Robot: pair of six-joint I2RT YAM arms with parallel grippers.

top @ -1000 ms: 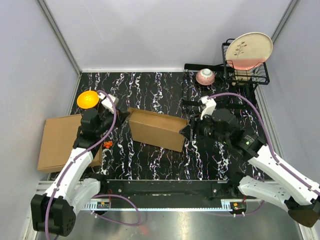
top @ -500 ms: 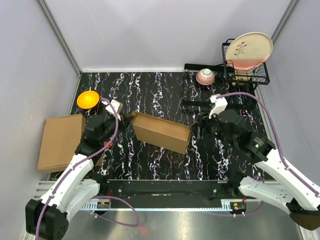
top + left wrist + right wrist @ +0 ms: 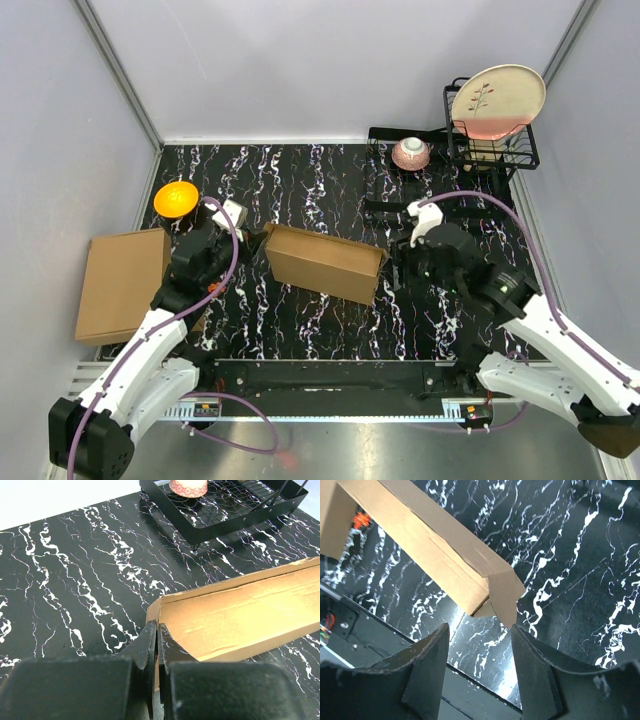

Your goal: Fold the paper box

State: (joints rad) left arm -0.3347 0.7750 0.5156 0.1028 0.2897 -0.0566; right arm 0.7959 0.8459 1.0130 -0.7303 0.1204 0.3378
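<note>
Left gripper (image 3: 155, 631) has its two fingers shut tight together, and its tips sit right at the left end of the paper box (image 3: 322, 262). From the wrist view I cannot tell if a thin bit of card is caught between them or if they just push on the end wall.

Right gripper (image 3: 480, 632) has its fingers apart. The right corner of the box pokes in just ahead of the gap, but nothing is squeezed.

What has changed: a moment ago the left arm was almost where it is now, and the box sat a little more to the left. Now the box has slid a bit to the right, toward the other gripper. The right gripper pulled away and has come back close to the end. I think this means the arms are working on the two ends now — lining them up to press the end flaps in.

The box lies near the middle of the black table (image 3: 300, 180), a little slanted. It is plain brown card — long, low and open on top, with its long walls already standing. The right corner has a small flap sticking out, not tucked in.
</note>
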